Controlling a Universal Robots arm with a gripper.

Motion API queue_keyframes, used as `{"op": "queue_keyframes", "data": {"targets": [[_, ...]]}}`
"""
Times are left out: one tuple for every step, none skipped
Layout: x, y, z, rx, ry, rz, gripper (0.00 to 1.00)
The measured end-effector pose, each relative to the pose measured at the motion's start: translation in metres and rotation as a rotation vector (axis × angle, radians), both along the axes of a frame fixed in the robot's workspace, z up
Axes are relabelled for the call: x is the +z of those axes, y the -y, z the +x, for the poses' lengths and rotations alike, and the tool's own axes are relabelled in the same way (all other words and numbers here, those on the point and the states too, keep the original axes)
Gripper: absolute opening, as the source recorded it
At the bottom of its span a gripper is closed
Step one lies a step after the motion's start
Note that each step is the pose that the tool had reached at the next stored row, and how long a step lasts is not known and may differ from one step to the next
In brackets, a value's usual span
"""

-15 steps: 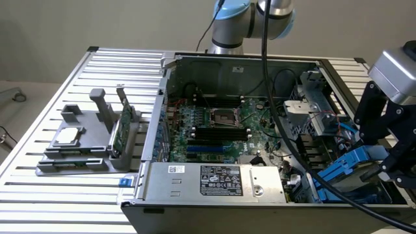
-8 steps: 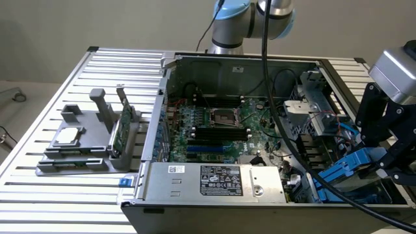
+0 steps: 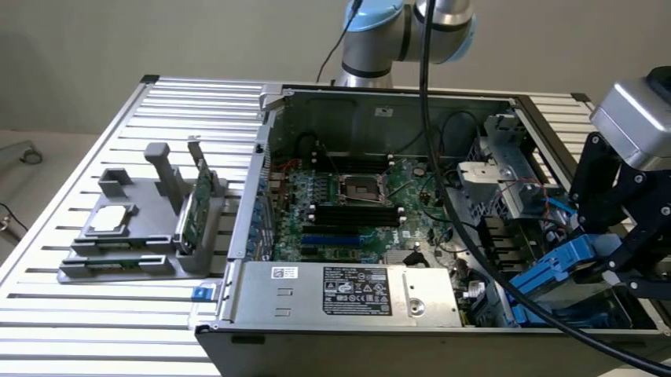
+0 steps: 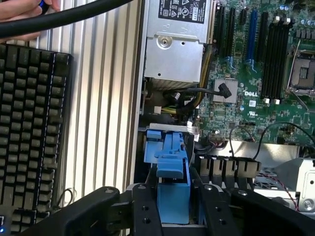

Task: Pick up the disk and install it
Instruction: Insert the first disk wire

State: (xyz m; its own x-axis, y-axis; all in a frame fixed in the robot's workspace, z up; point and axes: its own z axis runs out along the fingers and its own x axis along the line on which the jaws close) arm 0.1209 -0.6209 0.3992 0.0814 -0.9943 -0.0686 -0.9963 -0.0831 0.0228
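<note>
Crowding the claw-held disk (image 4: 172, 182): cables (image 4: 216, 142), keyboard (image 4: 29, 142).

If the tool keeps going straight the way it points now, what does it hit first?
The tool is shut on the disk and points down into the drive bay at the case's corner. The disk's blue carrier would likely meet the bay first; how much gap remains below is unclear.
</note>
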Motion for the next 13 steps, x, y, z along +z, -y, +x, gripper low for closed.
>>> {"op": "queue_keyframes", "data": {"targets": [[-0.0001,-0.0004,-0.0005,0.001,-0.0001,0.0011,0.35],[-0.0001,-0.0008,-0.0009,0.003,-0.0002,0.0019,0.35],[-0.0001,-0.0015,-0.0011,0.005,-0.0004,0.0025,0.35],[0.0000,-0.0023,-0.0012,0.006,-0.0007,0.0028,0.35],[0.0000,-0.0029,-0.0013,0.008,-0.0010,0.0034,0.35],[0.0000,-0.0036,-0.0013,0.009,-0.0013,0.0045,0.35],[0.0000,-0.0040,-0.0014,0.011,-0.0016,0.0056,0.35],[0.0000,-0.0041,-0.0014,0.013,-0.0018,0.0066,0.35],[0.0000,-0.0042,-0.0014,0.016,-0.0019,0.0076,0.35],[0.0000,-0.0042,-0.0015,0.018,-0.0020,0.0083,0.35],[0.0001,-0.0043,-0.0014,0.019,-0.0022,0.0090,0.33],[0.0001,-0.0044,-0.0014,0.021,-0.0025,0.0094,0.33],[0.0003,-0.0046,-0.0014,0.022,-0.0029,0.0097,0.33]]}}
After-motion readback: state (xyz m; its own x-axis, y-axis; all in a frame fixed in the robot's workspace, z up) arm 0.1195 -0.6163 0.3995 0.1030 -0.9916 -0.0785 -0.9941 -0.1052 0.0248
